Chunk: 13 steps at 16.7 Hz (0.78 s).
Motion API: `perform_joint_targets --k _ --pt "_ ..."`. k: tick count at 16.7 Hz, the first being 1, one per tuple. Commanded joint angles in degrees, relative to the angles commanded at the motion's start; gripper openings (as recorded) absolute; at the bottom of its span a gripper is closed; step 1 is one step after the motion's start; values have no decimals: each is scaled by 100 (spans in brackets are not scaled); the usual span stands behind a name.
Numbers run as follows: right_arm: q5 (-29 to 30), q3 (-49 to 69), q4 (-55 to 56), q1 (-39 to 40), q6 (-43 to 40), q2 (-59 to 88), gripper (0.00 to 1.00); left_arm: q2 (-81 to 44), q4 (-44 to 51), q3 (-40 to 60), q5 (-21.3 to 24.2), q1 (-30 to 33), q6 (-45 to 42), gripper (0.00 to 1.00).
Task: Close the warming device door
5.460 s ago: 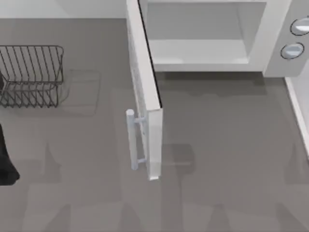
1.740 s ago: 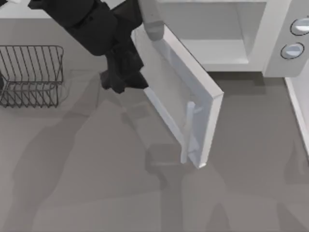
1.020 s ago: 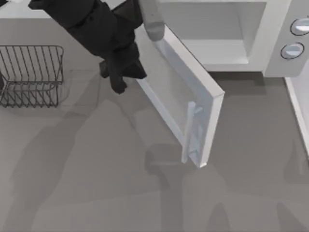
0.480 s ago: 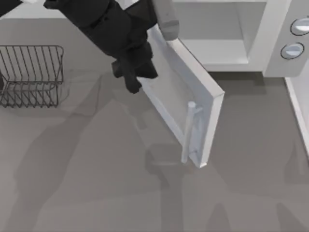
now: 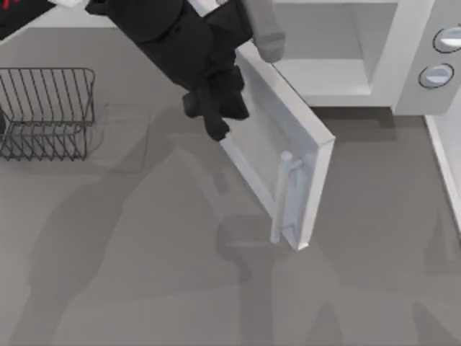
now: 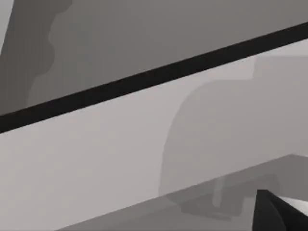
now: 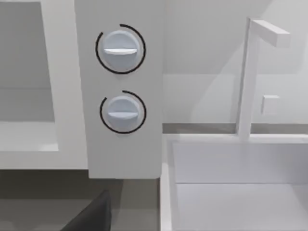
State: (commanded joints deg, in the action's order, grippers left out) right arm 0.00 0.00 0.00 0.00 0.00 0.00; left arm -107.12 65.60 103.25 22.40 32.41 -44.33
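The warming device (image 5: 403, 50) is a white box at the table's back right, its pale cavity (image 5: 317, 43) exposed. Its two round knobs (image 7: 120, 48) sit on the side panel. The door (image 5: 277, 148) stands about half open, angled out from its hinge, with the silver bar handle (image 5: 283, 198) near its free edge. My left gripper (image 5: 215, 122) is black and rests against the door's outer window face, near the hinge side. In the left wrist view the door panel (image 6: 96, 159) is very close. My right arm is parked off to the right.
A dark wire rack (image 5: 47, 112) stands at the left edge. A white basin with a thin upright post (image 7: 243, 82) lies to the right of the warming device. Open grey tabletop (image 5: 144, 274) stretches across the front.
The door has swung from fully open to about half open. Over the last second my left gripper slid rightward along the door's face, while the door barely moved.
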Motion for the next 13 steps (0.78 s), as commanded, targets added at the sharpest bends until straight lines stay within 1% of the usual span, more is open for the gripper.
perform_joint_targets --k 6,13 --pt "0 0 0 0 0 0 100 -3 -30 53 -17 30 47 0" --pt "0 0 0 0 0 0 100 -224 -57 339 -105 275 287 0"
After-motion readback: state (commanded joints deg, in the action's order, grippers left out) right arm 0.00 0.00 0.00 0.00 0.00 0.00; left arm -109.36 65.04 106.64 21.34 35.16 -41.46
